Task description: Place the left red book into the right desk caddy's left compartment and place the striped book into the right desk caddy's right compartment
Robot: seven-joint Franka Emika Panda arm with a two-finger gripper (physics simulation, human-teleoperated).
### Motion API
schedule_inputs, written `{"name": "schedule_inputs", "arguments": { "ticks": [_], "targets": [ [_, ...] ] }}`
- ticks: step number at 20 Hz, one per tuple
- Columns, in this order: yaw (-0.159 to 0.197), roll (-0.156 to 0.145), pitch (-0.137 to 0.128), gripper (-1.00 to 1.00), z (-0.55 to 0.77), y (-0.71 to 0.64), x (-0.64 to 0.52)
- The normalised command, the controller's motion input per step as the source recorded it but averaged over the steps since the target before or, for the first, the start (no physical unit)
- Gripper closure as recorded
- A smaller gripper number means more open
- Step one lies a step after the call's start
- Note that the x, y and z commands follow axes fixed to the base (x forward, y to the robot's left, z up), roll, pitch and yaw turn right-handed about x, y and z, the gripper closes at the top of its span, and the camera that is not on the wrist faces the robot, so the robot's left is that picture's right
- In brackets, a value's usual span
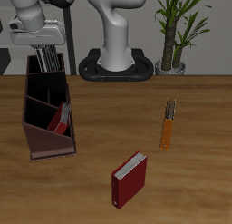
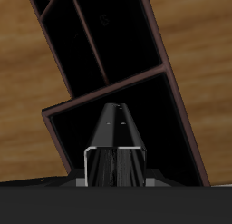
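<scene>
Striped book (image 1: 48, 60) clamped upright in pincer (image 1: 46, 52), hanging over right compartment (image 1: 47, 84) of caddy (image 1: 41, 141).

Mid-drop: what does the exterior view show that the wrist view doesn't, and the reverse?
Only the exterior view: the whole dark red book standing in the caddy's section nearest the table's front edge, plus a brighter red book and an orange book on the table.
Only the wrist view: a straight look down into the dark section beneath the held book.
Both: the striped book clamped in the gripper, and the caddy.
</scene>
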Motion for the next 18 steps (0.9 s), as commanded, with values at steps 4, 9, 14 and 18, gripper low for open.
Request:
{"name": "schedule_inputs", "arguments": {
  "ticks": [4, 9, 14, 18],
  "targets": [
    [-0.002, -0.034, 0.008, 1.0, -0.1, -0.03, 0.04],
    [-0.01, -0.024, 0.015, -1.0, -0.03, -0.03, 0.06],
    [-0.014, -0.019, 0.007, -1.0, 0.01, -0.01, 0.03],
    [0.014, -0.007, -0.011, -1.0, 0.04, 0.0, 0.03]
  ]
}}
